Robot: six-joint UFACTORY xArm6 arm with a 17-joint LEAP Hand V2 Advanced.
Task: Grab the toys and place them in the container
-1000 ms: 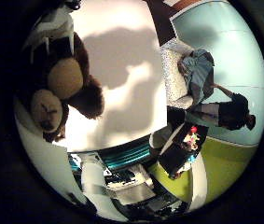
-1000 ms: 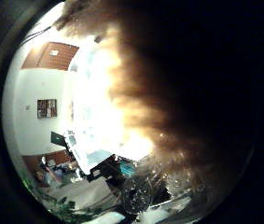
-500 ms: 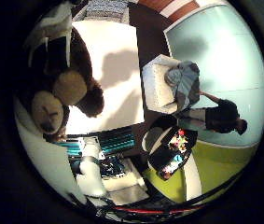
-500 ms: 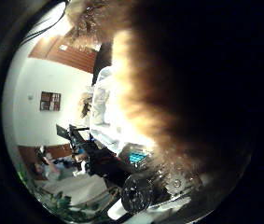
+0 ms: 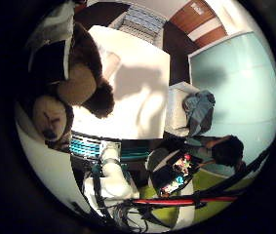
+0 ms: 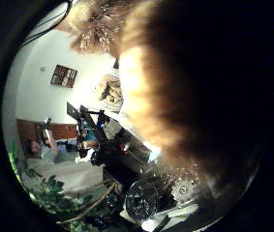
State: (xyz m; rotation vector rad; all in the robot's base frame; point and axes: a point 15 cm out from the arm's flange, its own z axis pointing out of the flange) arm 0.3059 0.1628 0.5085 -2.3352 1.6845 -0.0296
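A brown plush bear with a tan muzzle is held close against the palm, high above a white table. White parts of my hand curl over the bear's body in the little finger side palm view. In the thumb side palm view the bear's brown and tan fur fills most of the picture. I cannot make out a container for certain.
A teal slatted thing lies at the table's edge beside a white arm part. A person is beside a white chair past the table. The thumb side palm view shows a desk with screens and plants.
The whole picture has turned and the table has shrunk a little, so the camera has moved, seemingly upward. The bear has stayed in the same place against the palm.
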